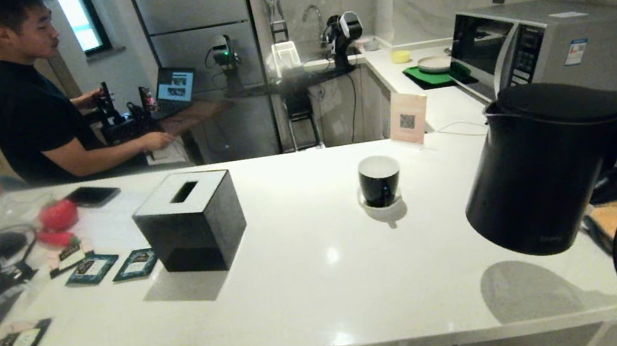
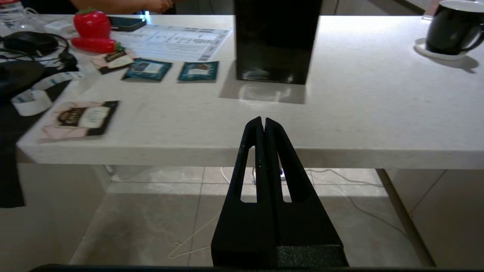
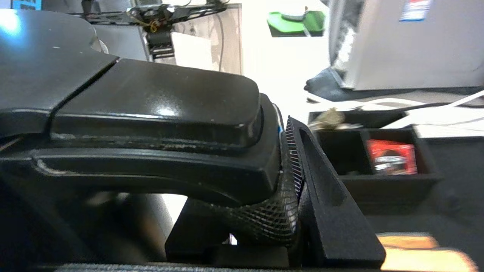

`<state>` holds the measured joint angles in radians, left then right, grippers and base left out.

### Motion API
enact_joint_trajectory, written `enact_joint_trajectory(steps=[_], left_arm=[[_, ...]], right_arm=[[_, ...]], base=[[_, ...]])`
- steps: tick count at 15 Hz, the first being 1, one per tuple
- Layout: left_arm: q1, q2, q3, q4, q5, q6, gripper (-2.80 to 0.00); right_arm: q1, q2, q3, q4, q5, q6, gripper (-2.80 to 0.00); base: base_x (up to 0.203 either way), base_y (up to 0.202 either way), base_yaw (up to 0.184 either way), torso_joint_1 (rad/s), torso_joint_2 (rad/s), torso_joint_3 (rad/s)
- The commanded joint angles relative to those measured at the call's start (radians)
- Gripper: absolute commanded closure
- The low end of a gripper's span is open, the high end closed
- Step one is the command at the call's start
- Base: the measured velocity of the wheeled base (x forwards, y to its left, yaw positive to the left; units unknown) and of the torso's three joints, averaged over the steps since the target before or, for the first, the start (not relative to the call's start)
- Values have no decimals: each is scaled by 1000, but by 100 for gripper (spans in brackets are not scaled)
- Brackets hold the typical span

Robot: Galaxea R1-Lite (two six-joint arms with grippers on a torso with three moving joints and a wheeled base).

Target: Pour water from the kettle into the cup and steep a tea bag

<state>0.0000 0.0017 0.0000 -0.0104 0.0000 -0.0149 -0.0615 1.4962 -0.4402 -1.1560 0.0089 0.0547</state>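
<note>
Now we carry the kettle (image 1: 543, 170) on our right, lifted clear of the counter (image 1: 323, 279) and tipped a little, its shadow on the white top below. Our right gripper (image 3: 291, 166) is clenched on the kettle's handle; the right wrist view shows that grasp, with the ribbed pad pressed against the handle. The cup (image 1: 379, 180) stands on its saucer (image 1: 384, 206) to the left of the kettle and farther off, well apart, so the pour has not begun. Next, we judge, the spout must travel left over the cup. The left gripper (image 2: 263, 121) hangs clenched and empty just off the near counter edge, seen in its own view alone.
</note>
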Motion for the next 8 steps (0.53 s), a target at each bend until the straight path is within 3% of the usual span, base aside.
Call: enact_joint_trajectory(steps=[1, 4, 8], left_arm=[[0, 0, 0, 0, 0, 0, 0], [0, 1, 0, 0, 0, 0, 0], [0, 0, 0, 0, 0, 0, 0]], right_arm=[[0, -8, 5, -5, 0, 1, 0], [0, -10, 5, -5, 0, 1, 0], [0, -7, -3, -4, 0, 1, 0]], base=[[0, 192, 0, 2, 2, -2], [0, 163, -1, 4, 2, 2], [0, 15, -1, 2, 1, 2]])
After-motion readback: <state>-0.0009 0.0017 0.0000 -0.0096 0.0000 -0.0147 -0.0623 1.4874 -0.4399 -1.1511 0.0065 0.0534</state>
